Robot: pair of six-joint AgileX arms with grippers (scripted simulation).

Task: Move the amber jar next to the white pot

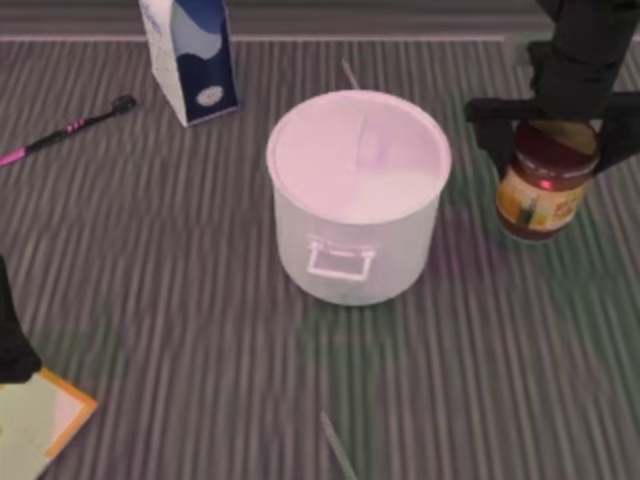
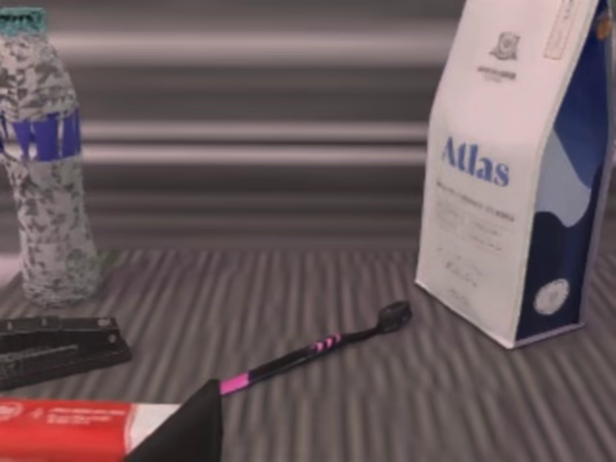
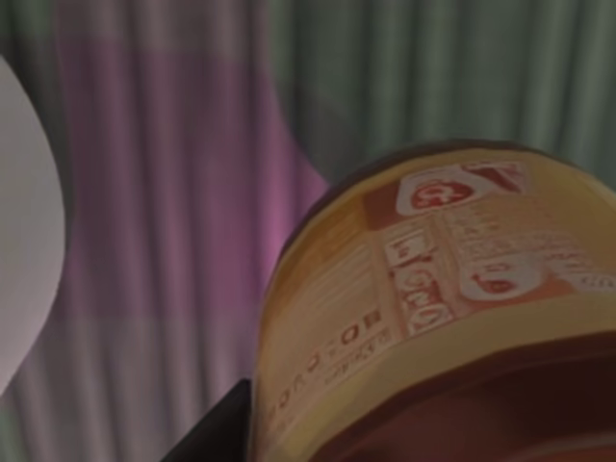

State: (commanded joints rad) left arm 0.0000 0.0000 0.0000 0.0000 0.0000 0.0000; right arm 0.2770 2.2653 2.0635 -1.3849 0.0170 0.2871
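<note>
White pot (image 1: 357,195) mid-table, lid on. Amber jar (image 1: 541,185) upright to its right, apart from it, directly under right gripper (image 1: 553,132); fingers closed on either side of the lid, holding it. Left gripper (image 1: 12,340) parked at near-left edge, fingers unclear.

- The striped grey table (image 1: 200,330) carries the white pot (image 1: 357,195) at its middle.
- The amber jar (image 1: 541,182) stands to the pot's right.
- A blue-and-white carton (image 1: 190,55) and a toothbrush (image 1: 65,128) lie far left.
- An orange-edged card (image 1: 35,425) lies at the near-left corner.
- The left wrist view adds a water bottle (image 2: 43,164).
</note>
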